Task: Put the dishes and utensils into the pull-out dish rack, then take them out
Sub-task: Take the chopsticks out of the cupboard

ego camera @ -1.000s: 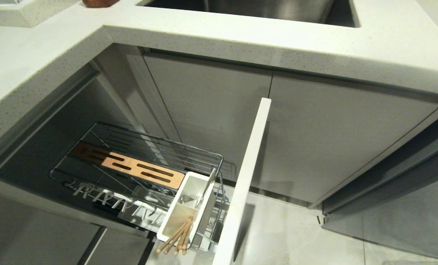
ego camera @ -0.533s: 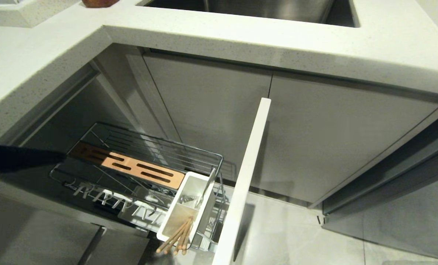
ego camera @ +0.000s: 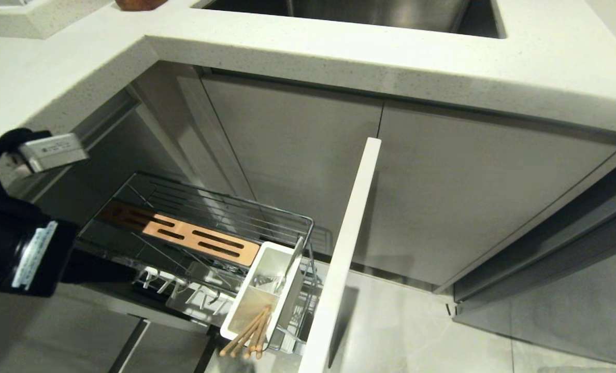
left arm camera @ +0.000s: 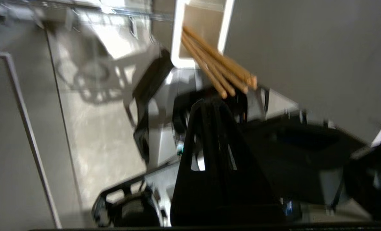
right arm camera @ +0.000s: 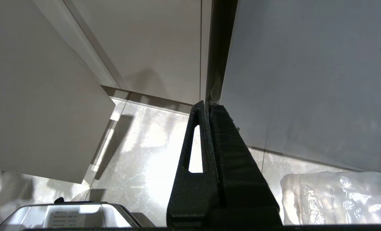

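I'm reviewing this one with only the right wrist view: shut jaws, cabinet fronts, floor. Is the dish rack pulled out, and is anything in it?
Observer: Yes. In the head view the pull-out dish rack is out, with the chopsticks and a spoon standing in its white caddy.
Operator: Any bowl or plate in it?
Observer: None shows in the rack; the wooden strip and the visible prongs are bare.
Operator: Where is the left gripper?
Observer: The left wrist view shows the left gripper, jaws shut and empty, pointing at the chopsticks' free ends.
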Robot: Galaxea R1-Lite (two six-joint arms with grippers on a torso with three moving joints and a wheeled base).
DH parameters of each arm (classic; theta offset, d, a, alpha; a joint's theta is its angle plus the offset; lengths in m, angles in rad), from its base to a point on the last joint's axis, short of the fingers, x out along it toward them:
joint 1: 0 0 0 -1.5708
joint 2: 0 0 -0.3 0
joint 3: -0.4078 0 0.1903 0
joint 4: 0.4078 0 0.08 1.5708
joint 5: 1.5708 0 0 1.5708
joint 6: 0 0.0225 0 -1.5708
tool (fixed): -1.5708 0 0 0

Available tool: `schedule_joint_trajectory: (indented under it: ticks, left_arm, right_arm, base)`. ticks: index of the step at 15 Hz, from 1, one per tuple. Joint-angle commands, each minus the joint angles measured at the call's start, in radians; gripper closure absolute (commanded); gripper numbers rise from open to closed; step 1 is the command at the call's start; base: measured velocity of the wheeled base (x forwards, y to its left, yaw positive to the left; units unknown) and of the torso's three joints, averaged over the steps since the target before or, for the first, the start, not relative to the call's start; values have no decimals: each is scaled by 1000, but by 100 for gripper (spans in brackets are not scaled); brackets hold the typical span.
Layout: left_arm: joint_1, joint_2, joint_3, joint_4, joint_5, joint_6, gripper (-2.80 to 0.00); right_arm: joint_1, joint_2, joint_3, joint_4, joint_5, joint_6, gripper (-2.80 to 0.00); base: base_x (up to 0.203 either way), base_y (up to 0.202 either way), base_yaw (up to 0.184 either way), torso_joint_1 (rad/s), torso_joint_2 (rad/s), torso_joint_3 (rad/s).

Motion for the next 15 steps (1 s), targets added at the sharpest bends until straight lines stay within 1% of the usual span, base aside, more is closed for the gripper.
schedule_joint_trajectory:
  ticks: [1, 3, 5, 6, 9, 10, 15]
  left_arm:
    - [-43, 77, -32, 51, 4, 2, 0]
    - [-55, 122, -33, 74, 20, 2, 0]
    - [-57, 163, -32, 74, 20, -3, 0]
    - [-72, 191, -29, 75, 16, -5, 0]
    - [-113, 280, -30, 75, 10, -50, 0]
    - [-133, 299, -30, 75, 10, -60, -280]
    - [-183, 402, -55, 74, 25, -204, -280]
  right_arm:
    - [0, 0, 3, 0, 0, 0, 0]
    - [0, 0, 2, 0, 0, 0, 0]
    - [0, 0, 2, 0, 0, 0, 0]
    - [0, 0, 3, 0, 0, 0, 0]
    - [0, 0, 2, 0, 0, 0, 0]
    - [-1, 0, 2, 0, 0, 0, 0]
    - [0, 1, 2, 0, 0, 1, 0]
  base:
    - [0, 0, 0, 0, 0, 0]
    - [0, 0, 0, 0, 0, 0]
    - [0, 0, 0, 0, 0, 0]
    - [0, 0, 0, 0, 0, 0]
    - [0, 0, 0, 0, 0, 0]
    - [0, 0, 0, 0, 0, 0]
    - [0, 0, 0, 0, 0, 0]
